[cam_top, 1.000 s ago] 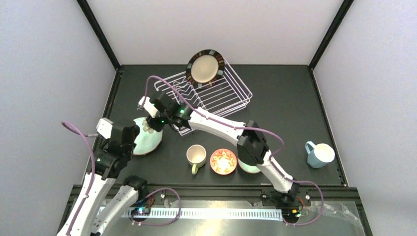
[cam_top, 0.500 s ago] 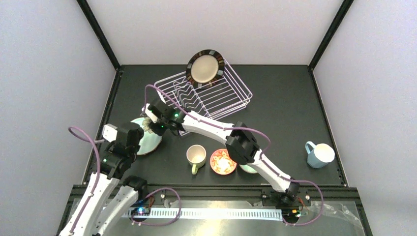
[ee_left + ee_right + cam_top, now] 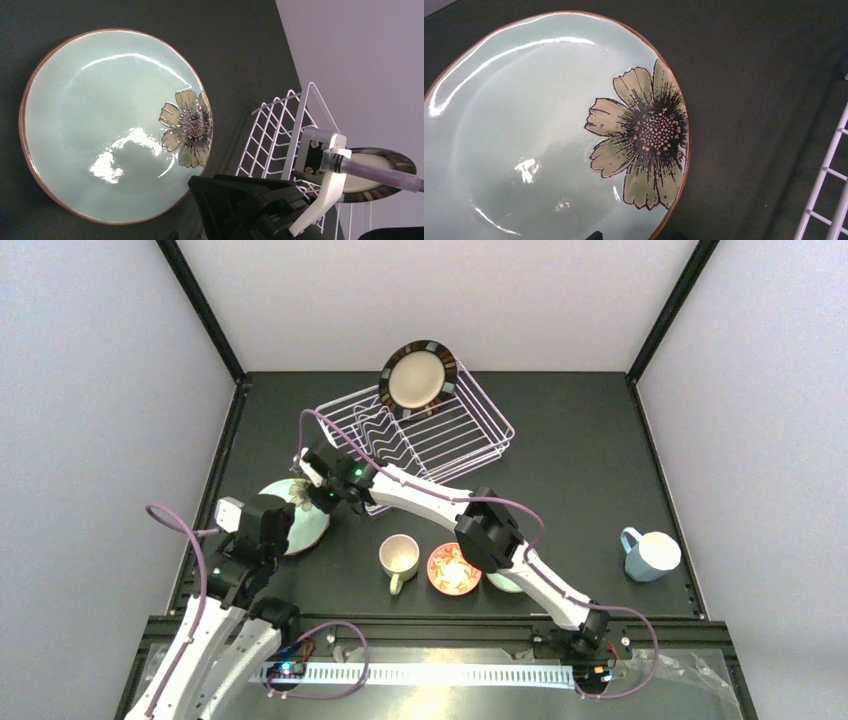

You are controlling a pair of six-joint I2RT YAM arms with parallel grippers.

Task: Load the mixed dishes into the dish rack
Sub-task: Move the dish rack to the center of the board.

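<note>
White wire dish rack (image 3: 470, 435) stands just beside the pale teal flower-painted plate (image 3: 305, 530) at its two o'clock. Bare dark tabletop (image 3: 580, 470) lies at the rack's three o'clock.

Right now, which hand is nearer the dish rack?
Right. The right hand hovers beside the near-left side of the dish rack, over the teal flower plate; the left hand is across that plate, farther away.

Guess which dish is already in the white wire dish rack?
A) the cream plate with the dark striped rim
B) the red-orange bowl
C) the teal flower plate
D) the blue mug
A: the cream plate with the dark striped rim stands on edge at the far end of the white wire dish rack.
</note>
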